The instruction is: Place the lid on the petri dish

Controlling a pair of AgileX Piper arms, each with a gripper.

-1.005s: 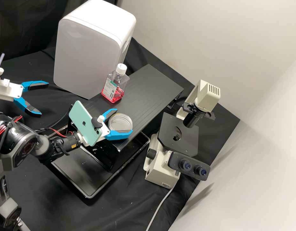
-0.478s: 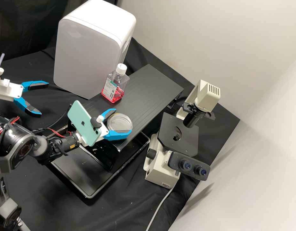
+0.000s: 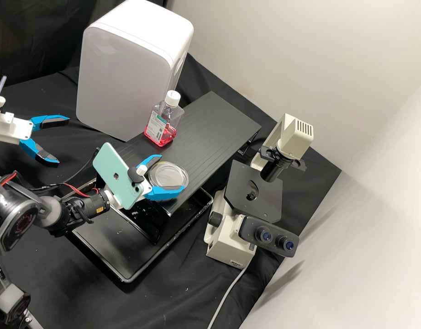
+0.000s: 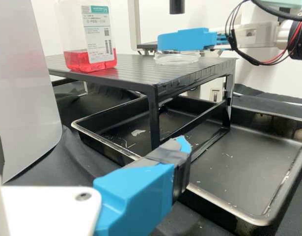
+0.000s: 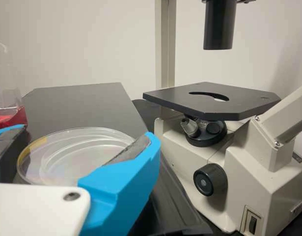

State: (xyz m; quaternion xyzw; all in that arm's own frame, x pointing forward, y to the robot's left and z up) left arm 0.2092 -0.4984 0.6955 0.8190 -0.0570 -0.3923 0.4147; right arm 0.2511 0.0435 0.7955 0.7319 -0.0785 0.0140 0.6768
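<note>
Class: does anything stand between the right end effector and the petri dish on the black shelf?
Nothing visible does. The right end effector grips the petri dish between its fingers on the black shelf. The red-liquid flask stands farther back, apart from both.

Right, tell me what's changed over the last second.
The right pincer drew back a little along the shelf toward its own arm, and that arm's elbow sank lower. It grips the petri dish. The dish hardly shifted. The left pincer, flask and microscope stayed put.
</note>
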